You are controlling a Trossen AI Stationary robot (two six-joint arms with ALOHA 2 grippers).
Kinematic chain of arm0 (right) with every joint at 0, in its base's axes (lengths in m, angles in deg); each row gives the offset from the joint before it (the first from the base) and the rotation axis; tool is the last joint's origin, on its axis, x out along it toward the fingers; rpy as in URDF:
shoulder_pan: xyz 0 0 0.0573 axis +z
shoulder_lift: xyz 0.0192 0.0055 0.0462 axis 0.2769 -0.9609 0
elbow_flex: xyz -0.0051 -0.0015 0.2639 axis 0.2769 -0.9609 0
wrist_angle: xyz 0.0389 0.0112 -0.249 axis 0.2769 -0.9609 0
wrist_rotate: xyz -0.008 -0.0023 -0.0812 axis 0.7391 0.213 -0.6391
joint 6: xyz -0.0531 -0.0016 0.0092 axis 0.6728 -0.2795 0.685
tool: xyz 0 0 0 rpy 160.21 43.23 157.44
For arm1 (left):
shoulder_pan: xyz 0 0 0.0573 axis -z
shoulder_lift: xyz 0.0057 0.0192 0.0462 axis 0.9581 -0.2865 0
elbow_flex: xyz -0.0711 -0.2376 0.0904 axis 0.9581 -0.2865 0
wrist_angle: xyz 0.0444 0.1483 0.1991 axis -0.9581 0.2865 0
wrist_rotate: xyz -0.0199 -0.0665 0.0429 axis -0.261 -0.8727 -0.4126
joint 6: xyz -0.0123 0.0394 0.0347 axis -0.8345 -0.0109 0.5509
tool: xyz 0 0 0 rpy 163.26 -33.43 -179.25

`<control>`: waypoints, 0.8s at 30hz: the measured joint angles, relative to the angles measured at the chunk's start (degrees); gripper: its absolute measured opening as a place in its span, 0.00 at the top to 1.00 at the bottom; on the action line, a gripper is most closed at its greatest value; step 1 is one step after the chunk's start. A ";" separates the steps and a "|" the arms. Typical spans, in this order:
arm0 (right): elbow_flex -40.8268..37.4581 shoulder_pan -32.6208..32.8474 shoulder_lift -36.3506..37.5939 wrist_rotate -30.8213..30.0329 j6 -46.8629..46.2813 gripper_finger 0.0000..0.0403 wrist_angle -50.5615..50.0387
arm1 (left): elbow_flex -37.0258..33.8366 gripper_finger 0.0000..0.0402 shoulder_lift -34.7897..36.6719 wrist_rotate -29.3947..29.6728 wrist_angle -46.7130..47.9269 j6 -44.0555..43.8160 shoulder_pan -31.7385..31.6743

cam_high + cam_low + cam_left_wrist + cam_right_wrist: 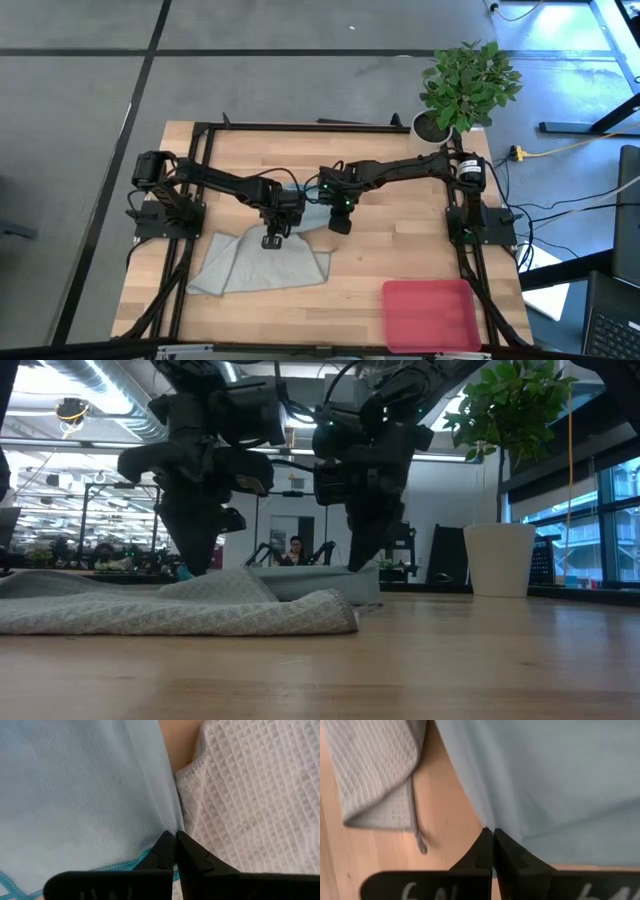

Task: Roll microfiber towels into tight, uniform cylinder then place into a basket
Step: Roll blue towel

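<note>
From above the arms hide most of the blue towel (85,790), but up close both jaws pinch its edge.

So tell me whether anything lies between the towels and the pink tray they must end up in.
Nothing visible does. From above, bare wooden tabletop separates the large pale grey-green waffle towel and the smaller light blue towel from the shallow pink plastic tray at the table's near right corner.

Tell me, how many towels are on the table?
2. The grey-green towel lies spread at the front left; the light blue towel lies mid-table, mostly under the arms. More could be hidden there.
</note>
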 joint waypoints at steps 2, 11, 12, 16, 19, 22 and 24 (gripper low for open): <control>-0.03 -0.09 0.00 -0.02 -0.49 0.99 2.03 | -0.02 1.00 0.16 -0.45 0.09 0.01 0.23; -0.15 -0.67 0.00 -4.09 -4.51 0.99 6.62 | -0.07 1.00 0.12 -3.22 -0.76 1.43 0.81; -0.14 -0.76 0.00 -4.46 -4.57 0.99 6.80 | -0.07 1.00 0.10 -3.19 -0.86 1.43 0.93; -0.09 -0.87 0.02 -5.69 -4.60 0.99 7.81 | -0.07 1.00 0.07 -3.13 -0.98 1.45 1.67; -0.03 -0.86 -0.09 -7.49 -4.60 0.99 8.59 | -0.07 1.00 0.07 -2.97 -1.08 1.42 2.01; 0.05 -1.14 -0.83 -7.67 -4.56 0.99 9.14 | -0.07 1.00 0.05 -2.94 -1.04 1.43 2.23; 0.11 -1.48 -1.31 -7.69 -4.54 0.99 9.47 | -0.09 1.00 0.01 -2.95 -1.01 1.44 2.26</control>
